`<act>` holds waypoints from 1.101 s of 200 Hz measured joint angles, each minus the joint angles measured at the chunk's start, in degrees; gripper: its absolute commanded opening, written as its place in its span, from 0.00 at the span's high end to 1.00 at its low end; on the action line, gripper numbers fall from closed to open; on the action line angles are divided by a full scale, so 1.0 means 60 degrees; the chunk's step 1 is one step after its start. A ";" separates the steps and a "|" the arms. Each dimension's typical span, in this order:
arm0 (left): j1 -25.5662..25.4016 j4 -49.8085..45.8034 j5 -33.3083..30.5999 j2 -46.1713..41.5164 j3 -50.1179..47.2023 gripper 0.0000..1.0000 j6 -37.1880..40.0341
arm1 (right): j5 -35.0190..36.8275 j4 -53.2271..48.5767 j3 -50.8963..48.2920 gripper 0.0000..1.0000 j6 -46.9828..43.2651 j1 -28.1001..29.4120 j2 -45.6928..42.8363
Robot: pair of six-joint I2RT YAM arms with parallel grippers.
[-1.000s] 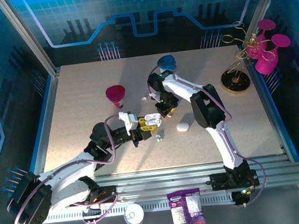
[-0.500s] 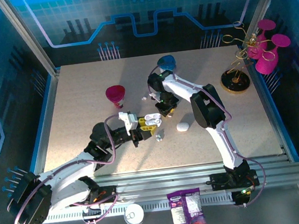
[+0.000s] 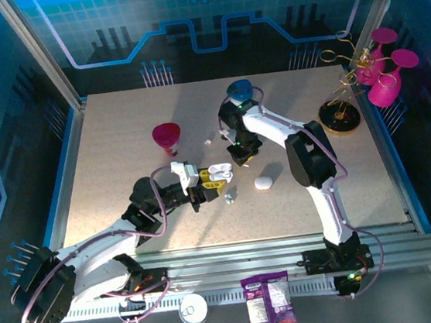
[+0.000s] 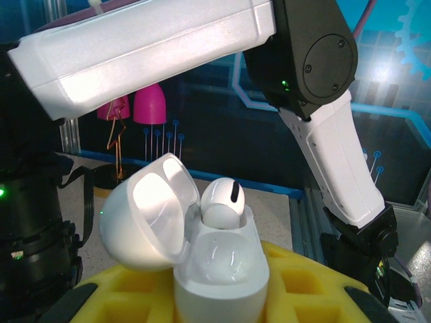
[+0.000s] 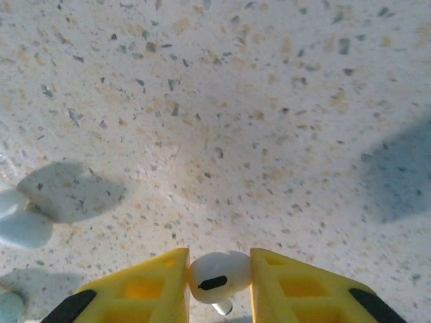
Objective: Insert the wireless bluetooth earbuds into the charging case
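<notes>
Currently, the left tool (image 3: 203, 183) is clamped on the case (image 4: 219, 272). Its yellow fingers (image 4: 300, 286) press against both sides of the case body. The case stands upright with its lid (image 4: 151, 212) swung open, to the left in the left wrist view. One earbud (image 4: 222, 200) sits in the case, its rounded head above the rim and its dark slot facing the camera. On the worktop (image 3: 118, 126), you find this tool and the case near the centre, slightly toward the near edge.

Note the right tool (image 5: 219, 264): its jaws are narrow and grip a second earbud (image 5: 214, 276) between the yellow pads. This earbud lies crosswise between them, with its stem toward the lower edge of the right wrist view. The tool hangs over bare speckled worktop, just beyond the open case on the far-edge side.

A shut case (image 3: 263, 182) lies flat on the worktop just right of the open one. A small white piece (image 3: 208, 141) lies farther back, near a magenta cup (image 3: 168, 138); it is too small for you to identify. A pale piece (image 5: 23, 225) rests on the worktop at the left edge of the right wrist view. A wire stand (image 3: 340, 116) occupies the right edge toward the far right corner. A snack bag (image 3: 272, 315) lies in front of the near edge.
</notes>
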 measured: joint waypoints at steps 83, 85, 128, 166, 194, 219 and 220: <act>-0.0091 0.0903 -0.0841 0.1115 -0.0182 1.00 0.0262 | -0.0372 0.1115 -0.1996 0.72 0.0495 -0.0528 -0.3541; -0.0102 0.0965 -0.0885 0.1191 -0.0182 1.00 0.0266 | -0.0382 0.1166 -0.2055 0.72 0.0528 -0.0528 -0.3672; -0.0270 0.2371 -0.1829 0.2936 0.0000 1.00 0.0412 | -0.0452 0.2186 -0.3180 0.73 0.0994 -0.0510 -0.5690; -0.0477 0.3246 -0.2790 0.3952 0.0364 1.00 0.0408 | -0.0430 0.3279 -0.4204 0.73 0.1475 -0.0499 -0.7282; -0.0659 0.3741 -0.3381 0.4473 0.0670 1.00 0.0408 | -0.0681 0.4291 -0.5085 0.74 0.1876 -0.0419 -0.8411; -0.0787 0.4014 -0.3719 0.4856 0.0951 1.00 0.0408 | -0.0747 0.5238 -0.5679 0.74 0.2135 0.0007 -0.9158; -0.0790 0.4018 -0.3734 0.4863 0.0962 1.00 0.0408 | -0.0747 0.5271 -0.5697 0.74 0.2131 0.0025 -0.9176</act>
